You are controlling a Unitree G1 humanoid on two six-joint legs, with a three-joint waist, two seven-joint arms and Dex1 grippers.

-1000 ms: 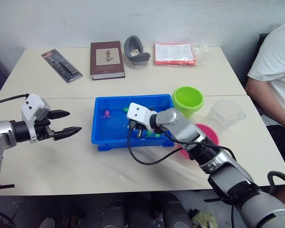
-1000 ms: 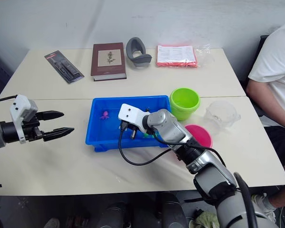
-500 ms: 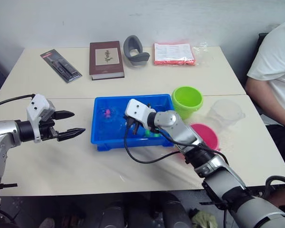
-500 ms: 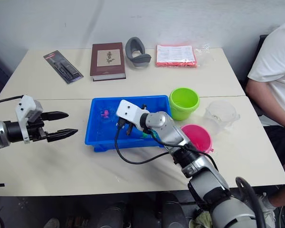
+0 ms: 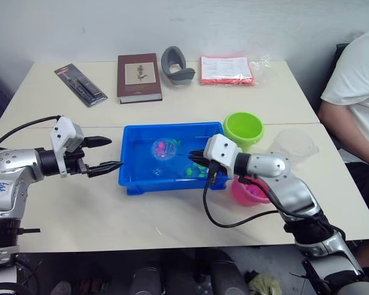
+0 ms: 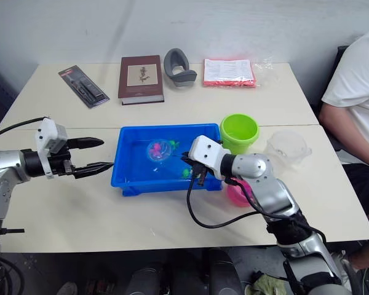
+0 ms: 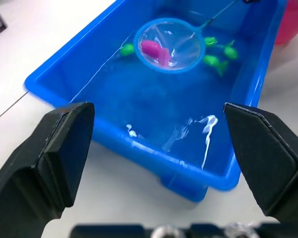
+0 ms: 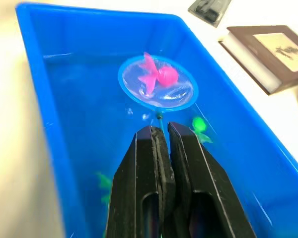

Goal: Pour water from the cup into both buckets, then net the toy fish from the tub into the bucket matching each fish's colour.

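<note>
The blue tub (image 5: 135, 175) holds water and several toy fish. A small round net (image 5: 163, 148) hovers over its middle with a pink fish (image 8: 159, 77) lying in it. My right gripper (image 5: 197, 156) is at the tub's right end, shut on the net's thin handle (image 7: 216, 15). Green fish (image 7: 216, 60) lie in the water below the net. My left gripper (image 5: 114, 152) stands open just outside the tub's left wall, holding nothing. The green bucket (image 5: 243, 128) sits behind the tub's right corner. The pink bucket (image 5: 251, 192) is partly hidden by my right arm. The clear cup (image 5: 293, 145) stands further right.
Along the table's far edge lie a packaged tool (image 5: 80, 85), a brown book (image 5: 138, 77), a grey curved object (image 5: 175, 64) and a red packet (image 5: 226, 69). A person in a white shirt (image 5: 357, 92) sits at the right end of the table.
My right gripper drew back from the tub's middle to its right end, and the net now shows with the pink fish in it. My left gripper moved right, up to the tub's left wall.
</note>
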